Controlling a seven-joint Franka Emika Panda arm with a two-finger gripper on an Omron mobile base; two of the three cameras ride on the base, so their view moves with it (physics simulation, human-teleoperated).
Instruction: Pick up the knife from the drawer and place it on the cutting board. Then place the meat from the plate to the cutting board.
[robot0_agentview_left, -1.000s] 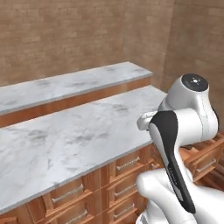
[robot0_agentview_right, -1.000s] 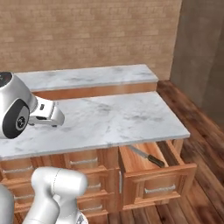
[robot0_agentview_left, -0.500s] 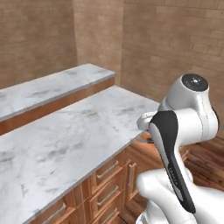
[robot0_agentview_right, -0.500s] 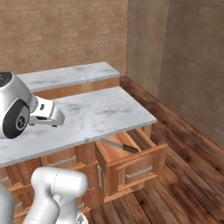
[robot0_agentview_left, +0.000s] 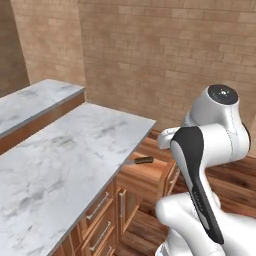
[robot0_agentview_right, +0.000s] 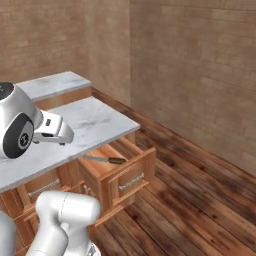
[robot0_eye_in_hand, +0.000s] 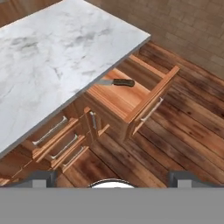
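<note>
The knife (robot0_eye_in_hand: 117, 82) is lying in the open drawer (robot0_eye_in_hand: 144, 100), centre-upper area of the hand view, its blade tip tucked under the marble counter (robot0_eye_in_hand: 52, 57) edge. No step appears completed: the knife is waiting to be picked up. The gripper (robot0_eye_in_hand: 113, 177) is hanging well above, at bottom of frame; finger spread cannot be told.

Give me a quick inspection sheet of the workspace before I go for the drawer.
Surface: grey marble counter, with a raised second counter behind.
Job's things: knife lies flat in the open drawer, dark handle outward, blade partly under the counter edge.
Clutter: nothing seen.
Claw: two dark fingertips well above the floor, far from the knife; open or shut cannot be told.
Cables: nothing seen.
Surroundings: brick walls, wooden plank floor, closed drawers beside.
</note>
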